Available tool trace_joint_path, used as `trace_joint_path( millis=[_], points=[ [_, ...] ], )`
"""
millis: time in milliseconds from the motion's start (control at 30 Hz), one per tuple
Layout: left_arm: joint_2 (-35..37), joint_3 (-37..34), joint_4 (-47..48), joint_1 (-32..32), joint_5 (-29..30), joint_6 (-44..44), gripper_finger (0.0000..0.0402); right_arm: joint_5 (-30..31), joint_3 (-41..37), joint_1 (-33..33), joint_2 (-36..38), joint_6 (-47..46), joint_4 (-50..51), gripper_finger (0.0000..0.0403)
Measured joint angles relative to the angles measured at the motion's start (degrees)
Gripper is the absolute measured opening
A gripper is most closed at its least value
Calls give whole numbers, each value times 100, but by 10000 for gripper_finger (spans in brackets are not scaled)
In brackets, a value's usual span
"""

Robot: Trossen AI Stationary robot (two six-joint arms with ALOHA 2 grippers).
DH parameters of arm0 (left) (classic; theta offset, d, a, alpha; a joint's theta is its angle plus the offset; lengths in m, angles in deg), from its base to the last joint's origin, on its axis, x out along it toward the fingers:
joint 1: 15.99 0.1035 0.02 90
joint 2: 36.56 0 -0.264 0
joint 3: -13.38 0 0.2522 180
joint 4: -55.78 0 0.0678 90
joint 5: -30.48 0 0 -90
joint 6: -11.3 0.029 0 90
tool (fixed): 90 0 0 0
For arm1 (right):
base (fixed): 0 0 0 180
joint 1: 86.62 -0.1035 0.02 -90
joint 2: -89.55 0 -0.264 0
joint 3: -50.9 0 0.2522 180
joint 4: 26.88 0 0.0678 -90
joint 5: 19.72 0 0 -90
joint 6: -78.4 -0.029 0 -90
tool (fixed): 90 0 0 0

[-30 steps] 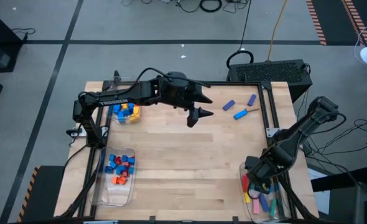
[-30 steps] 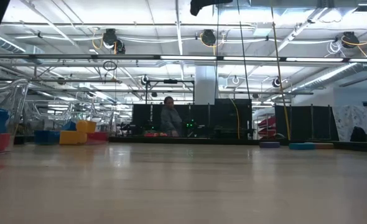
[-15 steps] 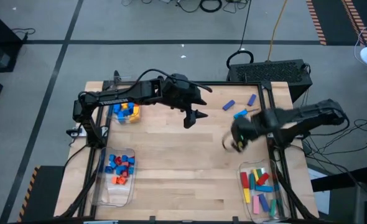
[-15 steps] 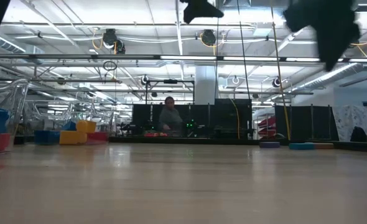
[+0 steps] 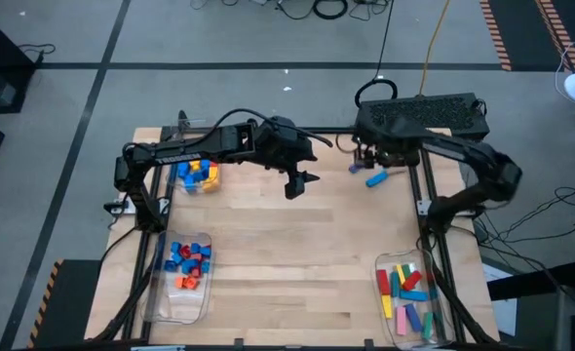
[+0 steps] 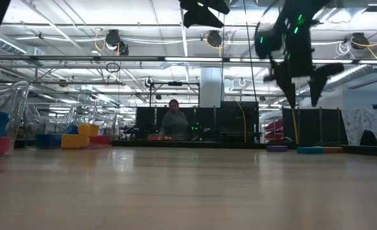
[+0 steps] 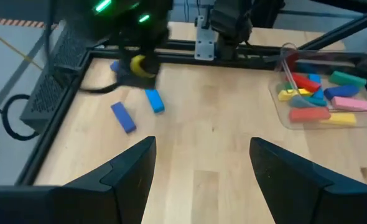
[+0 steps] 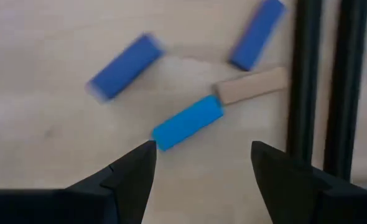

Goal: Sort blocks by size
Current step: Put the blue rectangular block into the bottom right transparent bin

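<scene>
Right hand raised over the far right corner of the tabletop, pointing down, arm stretched in from the right edge. Fingers spread wide, nothing between them. Directly below: a light blue bar lying flat, a tan bar touching its end, two darker blue bars near it, all loose on the wood beside the black frame rail.

Left hand hanging above the far middle of the tabletop, arm reaching across from the left edge, fingers wide apart and empty.

Sorted blocks in three clear bins: yellow and blue pieces in the far left bin, small red and blue ones in the near left bin, long red, pink, green and yellow bars in the near right bin.

Low view: both hands well clear of the wood.
</scene>
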Motion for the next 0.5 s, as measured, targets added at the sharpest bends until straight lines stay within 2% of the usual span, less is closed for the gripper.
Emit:
trace_joint_path(
  millis=[100,200,300,400,500],
  points=[
    [0,0,12,0,0,170,260,-215,0,568,-518,-406,1,247],
    [0,0,162,25,-1,330,260,-1063,-7,971,-977,-731,-337,247],
    [0,0,432,84,-3,466,260,-1759,-7,1057,-1200,-778,-1109,247],
    [0,0,676,166,-4,609,260,-1678,-4,1053,-1269,-1434,-1697,247],
    [0,0,799,257,-8,706,260,-1106,-4,1133,-1306,-2485,-1800,247]
  ],
)
